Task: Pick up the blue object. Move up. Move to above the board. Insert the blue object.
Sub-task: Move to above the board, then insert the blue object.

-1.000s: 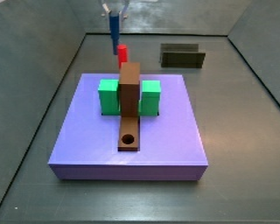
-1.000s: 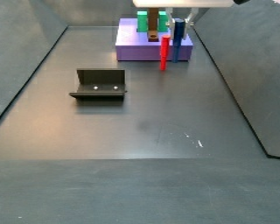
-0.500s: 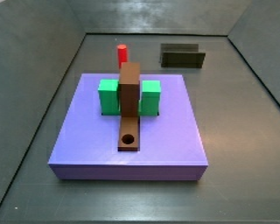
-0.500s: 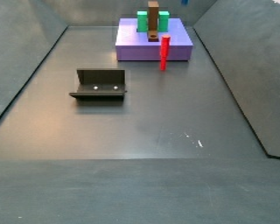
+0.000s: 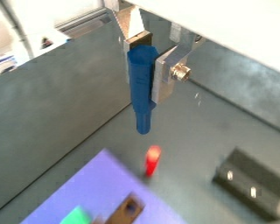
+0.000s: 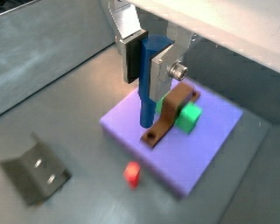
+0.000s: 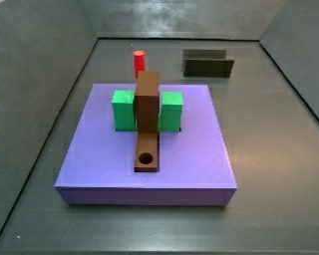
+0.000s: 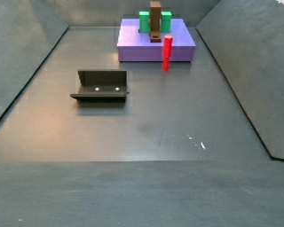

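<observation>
My gripper (image 5: 149, 66) is shut on the blue object (image 5: 142, 87), a thin blue peg that hangs upright between the silver fingers; both show in both wrist views, gripper (image 6: 149, 66) and peg (image 6: 152, 87). The gripper is out of both side views. The board (image 7: 148, 120), a brown piece with a round hole (image 7: 148, 158) near its near end, rises between two green blocks (image 7: 124, 110) on the purple platform (image 7: 189, 159). It shows far below the peg in a wrist view (image 6: 171, 118) and small in a side view (image 8: 156, 22).
A red upright peg (image 7: 140, 62) stands on the floor beside the platform, also in a side view (image 8: 167, 51) and both wrist views (image 5: 152, 161) (image 6: 132, 173). The fixture (image 8: 100, 86) stands apart on the grey floor (image 7: 207, 64). Grey walls enclose the floor.
One second ago the gripper held the blue peg beside the red peg in both side views; it has risen out of them. Nothing on the floor moved.
</observation>
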You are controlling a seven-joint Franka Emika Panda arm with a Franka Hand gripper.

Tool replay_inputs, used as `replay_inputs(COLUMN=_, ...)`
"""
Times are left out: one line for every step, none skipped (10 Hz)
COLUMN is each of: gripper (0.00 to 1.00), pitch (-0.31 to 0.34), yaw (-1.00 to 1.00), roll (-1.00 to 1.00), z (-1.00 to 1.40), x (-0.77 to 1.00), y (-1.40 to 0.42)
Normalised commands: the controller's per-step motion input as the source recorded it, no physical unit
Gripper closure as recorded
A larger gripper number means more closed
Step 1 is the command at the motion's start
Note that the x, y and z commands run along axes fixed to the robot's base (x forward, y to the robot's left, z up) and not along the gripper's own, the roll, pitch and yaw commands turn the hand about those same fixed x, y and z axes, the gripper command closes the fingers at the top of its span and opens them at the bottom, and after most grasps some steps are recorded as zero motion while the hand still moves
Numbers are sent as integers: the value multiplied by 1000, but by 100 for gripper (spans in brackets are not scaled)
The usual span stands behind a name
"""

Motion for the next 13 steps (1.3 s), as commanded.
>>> replay_inputs(gripper=100, pitch=184, yaw=34, roll=38, z=268, x=480, y=-1400)
replay_inputs(gripper=100, pitch=159, yaw=21, roll=35, z=279, x=513, y=-1400)
replay_inputs(gripper=100, pitch=139, yaw=17, roll=43, z=99, x=218, y=-484)
replay_inputs(gripper=100, pitch=0, yaw=0, roll=47, z=-40, x=0, y=0)
replay_inputs(gripper=100, pitch=0, yaw=0, roll=0, z=-3, x=0, y=60)
replay_inputs(gripper=100, pitch=73, yaw=86, roll=-167, z=0, x=226, y=320)
replay_inputs(gripper=100, pitch=19, yaw=0, roll=-314, z=-246, x=180, y=677)
replay_inputs(gripper=100, pitch=-101, yaw=-20, roll=-437, z=-300, x=0, y=709)
replay_inputs(gripper=100, pitch=-113, yaw=-263, roll=-364, z=-397, x=0, y=374)
replay_inputs(gripper=100, pitch=-164, yaw=-409, roll=-299, z=-477, x=0, y=100)
replay_inputs(gripper=100, pitch=-164, yaw=-380, roll=-283, z=-523, x=0, y=83)
replay_inputs(gripper=100, pitch=-103, yaw=-217, roll=-94, z=-937, x=-57, y=0)
replay_inputs(gripper=100, pitch=-76, yaw=-89, roll=0, z=-1000, x=-380, y=-100)
